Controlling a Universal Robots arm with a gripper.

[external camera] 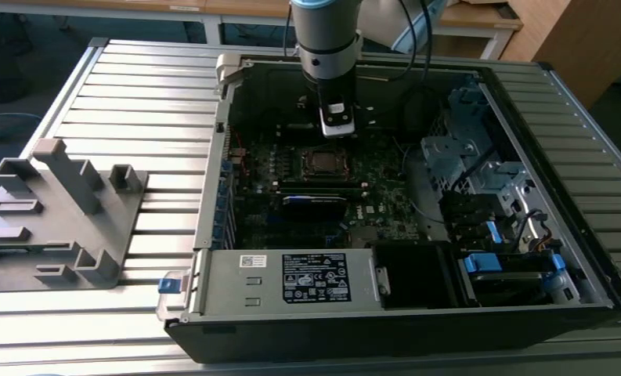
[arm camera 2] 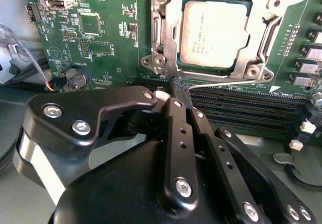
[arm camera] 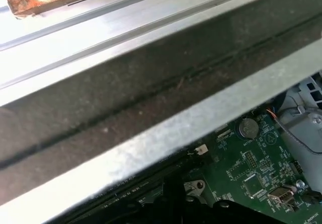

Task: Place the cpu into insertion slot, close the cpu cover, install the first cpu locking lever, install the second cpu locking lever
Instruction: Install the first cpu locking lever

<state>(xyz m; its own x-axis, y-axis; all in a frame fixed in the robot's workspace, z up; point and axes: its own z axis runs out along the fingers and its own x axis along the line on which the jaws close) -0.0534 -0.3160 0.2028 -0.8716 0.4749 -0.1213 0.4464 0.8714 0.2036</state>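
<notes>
Print [arm camera 2: 194, 36] marks cpu [arm camera 2: 214, 32], seated under cpu cover [arm camera 2: 164, 28].

Cpu [arm camera 2: 214, 35] dull grey metal; cpu cover [arm camera 2: 160, 30] shiny metal.

Metal case rail [arm camera: 151, 146] crosses green circ. board [arm camera: 229, 156] (coin batt. [arm camera: 247, 128] on it).

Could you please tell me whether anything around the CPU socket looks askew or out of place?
Nothing stands out. In the second wrist view the cpu sits square in the window of the cpu cover, which looks flat. A thin locking lever runs straight along the cover's edge, with the gripper at its end.
</notes>
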